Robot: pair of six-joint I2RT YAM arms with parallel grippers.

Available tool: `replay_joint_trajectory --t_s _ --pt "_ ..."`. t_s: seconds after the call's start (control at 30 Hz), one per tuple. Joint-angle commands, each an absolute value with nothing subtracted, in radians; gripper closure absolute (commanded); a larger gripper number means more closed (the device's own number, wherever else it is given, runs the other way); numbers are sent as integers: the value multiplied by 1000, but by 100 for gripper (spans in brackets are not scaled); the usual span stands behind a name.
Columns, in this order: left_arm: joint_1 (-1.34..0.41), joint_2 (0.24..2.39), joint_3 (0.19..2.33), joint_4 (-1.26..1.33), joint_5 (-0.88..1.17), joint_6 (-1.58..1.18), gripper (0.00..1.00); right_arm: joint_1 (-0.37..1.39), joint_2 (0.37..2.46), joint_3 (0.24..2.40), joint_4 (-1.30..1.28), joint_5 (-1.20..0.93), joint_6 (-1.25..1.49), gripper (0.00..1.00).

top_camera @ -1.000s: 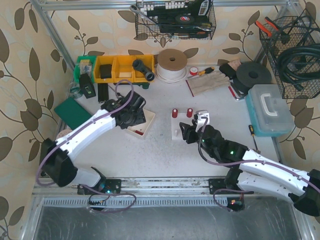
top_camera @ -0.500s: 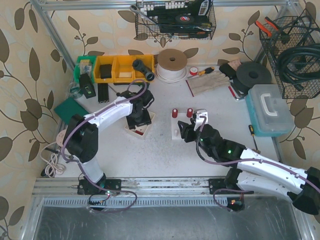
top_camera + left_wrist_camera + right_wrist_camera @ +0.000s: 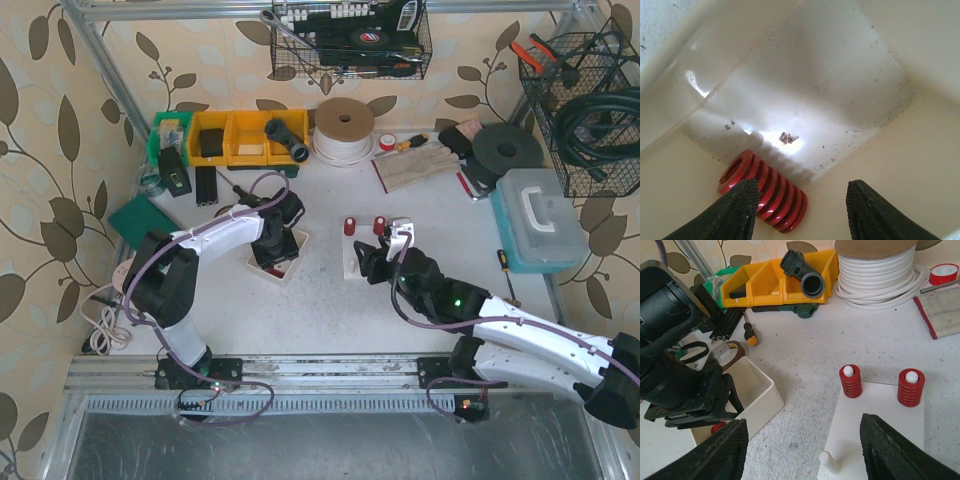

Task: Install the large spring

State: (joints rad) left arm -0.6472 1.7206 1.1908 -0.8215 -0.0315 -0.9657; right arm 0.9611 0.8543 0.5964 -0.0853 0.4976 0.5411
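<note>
A red coil spring [image 3: 765, 192] lies on its side on the floor of a cream tray [image 3: 875, 150]. My left gripper [image 3: 802, 210] reaches down into that tray with its jaws open. Its left finger [image 3: 735, 212] stands at the spring's near side and the right finger [image 3: 880, 215] stands well apart from it. From above, the left gripper [image 3: 275, 240] covers the tray [image 3: 297, 256]. My right gripper [image 3: 802, 450] hovers open and empty over a white peg plate [image 3: 880, 410]. Two red springs [image 3: 851, 380] [image 3: 911, 387] sit on pegs there, and one peg [image 3: 825, 458] is bare.
Yellow bins [image 3: 240, 137] and a coil of white cable [image 3: 343, 128] stand at the back. A blue toolbox [image 3: 538, 218] sits at the right. A screwdriver [image 3: 747, 332] and a tape roll [image 3: 722, 351] lie behind the tray.
My left gripper has dropped into the tray over the spring and its jaws have narrowed. The right arm has stayed still.
</note>
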Motion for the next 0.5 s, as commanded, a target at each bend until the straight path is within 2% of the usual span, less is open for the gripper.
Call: replay_joint_trajectory --t_s 0.0,0.23,0.47 --pt "-645 1749 1225 -828 -25 -983 49 963 863 590 -69 495 531 39" --pt "-646 1825 1268 -849 -43 -980 62 962 862 591 -74 495 532 39" --pt "-647 1827 1280 -746 -61 -944 63 962 873 595 -73 491 531 39"
